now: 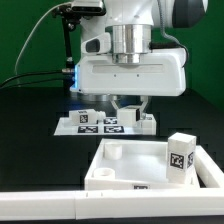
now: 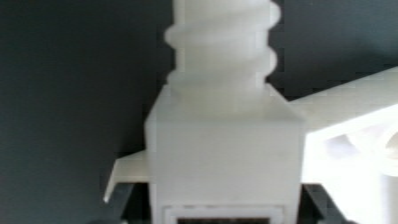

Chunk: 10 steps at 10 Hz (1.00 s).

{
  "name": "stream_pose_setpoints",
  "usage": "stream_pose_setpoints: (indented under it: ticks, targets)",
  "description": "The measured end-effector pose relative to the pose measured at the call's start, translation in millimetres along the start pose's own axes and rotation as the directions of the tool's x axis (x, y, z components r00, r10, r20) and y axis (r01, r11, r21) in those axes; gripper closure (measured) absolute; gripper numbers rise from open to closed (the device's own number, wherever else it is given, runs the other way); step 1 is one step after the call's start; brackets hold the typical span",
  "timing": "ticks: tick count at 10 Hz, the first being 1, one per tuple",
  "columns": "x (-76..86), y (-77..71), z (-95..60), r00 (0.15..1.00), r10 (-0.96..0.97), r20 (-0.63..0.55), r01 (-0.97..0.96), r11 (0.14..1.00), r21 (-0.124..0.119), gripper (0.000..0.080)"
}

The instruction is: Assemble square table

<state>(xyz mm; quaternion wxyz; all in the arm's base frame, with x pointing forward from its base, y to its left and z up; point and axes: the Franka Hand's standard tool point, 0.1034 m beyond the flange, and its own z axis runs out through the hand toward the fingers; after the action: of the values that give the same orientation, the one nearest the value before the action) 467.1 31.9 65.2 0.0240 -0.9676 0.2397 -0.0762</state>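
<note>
The tabletop (image 1: 150, 172) lies rim-up on the black table (image 1: 30, 120), just behind the white bar (image 1: 50, 205) at the edge nearest the exterior camera. A standing leg (image 1: 182, 152) rises at its corner on the exterior view's right. The gripper (image 1: 128, 108), near the marker board (image 1: 95, 122), is clenched on the held leg (image 2: 221, 130). If that leg goes in tilted, it could jam in a socket or slip. The wrist view cuts off the fingertips, and the sockets are hard to make out.
</note>
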Motion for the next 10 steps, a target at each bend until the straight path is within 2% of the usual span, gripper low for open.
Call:
stream_pose_setpoints:
  ticks: [1, 2, 4, 5, 8, 9, 10]
  targets:
    - [11.1, 33.1, 4.0, 0.994, -0.109, -0.019, 0.108, 0.994, -0.024, 0.0535]
    - [23.2, 64.5, 9.8, 0.989, -0.145, -0.043, 0.142, 0.988, -0.062, 0.0535]
    - [34.4, 111.5, 26.6, 0.970, -0.237, -0.056, 0.228, 0.964, -0.137, 0.0535]
    - [31.9, 112.9, 30.9, 0.977, -0.208, -0.047, 0.201, 0.971, -0.129, 0.0535]
    - [31.4, 114.2, 31.5, 0.977, -0.208, -0.045, 0.201, 0.971, -0.131, 0.0535]
    - [34.4, 133.0, 33.4, 0.966, -0.256, -0.030, 0.249, 0.957, -0.145, 0.0535]
    - [35.4, 160.8, 36.2, 0.967, -0.253, -0.013, 0.248, 0.957, -0.151, 0.0535]
